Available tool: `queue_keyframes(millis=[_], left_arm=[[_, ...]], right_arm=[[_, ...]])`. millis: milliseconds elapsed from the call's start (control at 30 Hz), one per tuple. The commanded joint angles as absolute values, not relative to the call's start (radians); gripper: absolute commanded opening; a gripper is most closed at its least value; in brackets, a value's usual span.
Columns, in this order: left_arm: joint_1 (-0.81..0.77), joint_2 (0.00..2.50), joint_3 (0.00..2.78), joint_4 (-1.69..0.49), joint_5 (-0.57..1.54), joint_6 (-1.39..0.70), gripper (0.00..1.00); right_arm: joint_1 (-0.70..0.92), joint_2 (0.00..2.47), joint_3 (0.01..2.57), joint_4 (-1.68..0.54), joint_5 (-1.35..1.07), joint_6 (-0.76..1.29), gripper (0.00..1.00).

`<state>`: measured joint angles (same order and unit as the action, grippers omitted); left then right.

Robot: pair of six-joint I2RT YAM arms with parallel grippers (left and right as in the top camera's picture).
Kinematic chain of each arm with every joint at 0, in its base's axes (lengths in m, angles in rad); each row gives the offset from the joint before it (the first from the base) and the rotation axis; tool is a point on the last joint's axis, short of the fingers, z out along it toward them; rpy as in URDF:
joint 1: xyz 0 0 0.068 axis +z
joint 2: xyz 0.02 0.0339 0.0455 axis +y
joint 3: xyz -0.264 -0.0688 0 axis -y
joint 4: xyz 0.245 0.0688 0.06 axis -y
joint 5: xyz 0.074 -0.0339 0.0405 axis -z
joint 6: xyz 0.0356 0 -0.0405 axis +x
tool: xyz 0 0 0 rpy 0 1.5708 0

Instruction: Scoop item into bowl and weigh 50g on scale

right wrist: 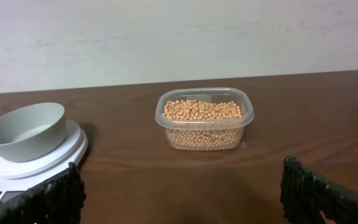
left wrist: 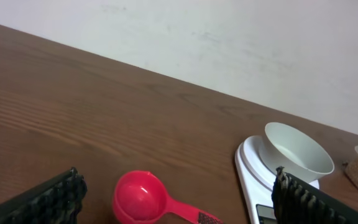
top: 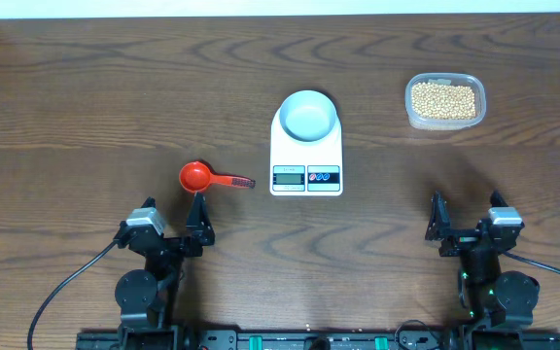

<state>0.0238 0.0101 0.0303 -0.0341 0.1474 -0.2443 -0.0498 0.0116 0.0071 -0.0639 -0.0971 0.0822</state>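
At ctr of the table (top: 86, 97), the scale (top: 305, 156) sits w/ its display & two buttons facing the arms. The bowl (top: 308, 115) stands upright on the scale's platform, toward the far end, and looks empty.

Far R side, well apart from the scale, a clear tub (top: 409, 109) holds the beans (top: 443, 99), a tan layer filling most of it.

Red scoop (top: 197, 176) lies flat on the wood just L of the scale's front corner: cup to the L, handle pointing R toward the scale, cup looks empty.

L gripper (top: 175, 219) is at the near edge, just short of the scoop and not touching it. Its jaws are spread wide w/ nothing btwn them. L wrist view: its fingers (left wrist: 48, 202) sit at the bottom corners, scoop ahead btwn them.

R gripper (top: 467, 222) is at the near edge on the other side, well short of the tub. Its jaws are likewise wide apart, nothing held. R wrist view: fingers (right wrist: 328, 193) frame the tub straight ahead, w/ bowl & scale off to the L.
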Motion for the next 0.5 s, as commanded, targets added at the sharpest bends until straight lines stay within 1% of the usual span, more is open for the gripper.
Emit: queue_keyframes(millis=[0, 200, 467], left_arm=[[0.021, 0.004, 0.049, -0.039, 0.145, -0.268, 0.98], [0.021, 0.004, 0.056, -0.040, 0.145, -0.316, 0.98], [0.021, 0.029, 0.128, -0.073, 0.125, -0.316, 0.98]], right_arm=[[-0.044, 0.007, 0.006, -0.067, -0.104, 0.073, 0.99], [-0.044, 0.007, 0.006, -0.067, -0.104, 0.073, 0.99], [-0.044, 0.007, 0.005, -0.067, -0.104, 0.073, 0.99]])
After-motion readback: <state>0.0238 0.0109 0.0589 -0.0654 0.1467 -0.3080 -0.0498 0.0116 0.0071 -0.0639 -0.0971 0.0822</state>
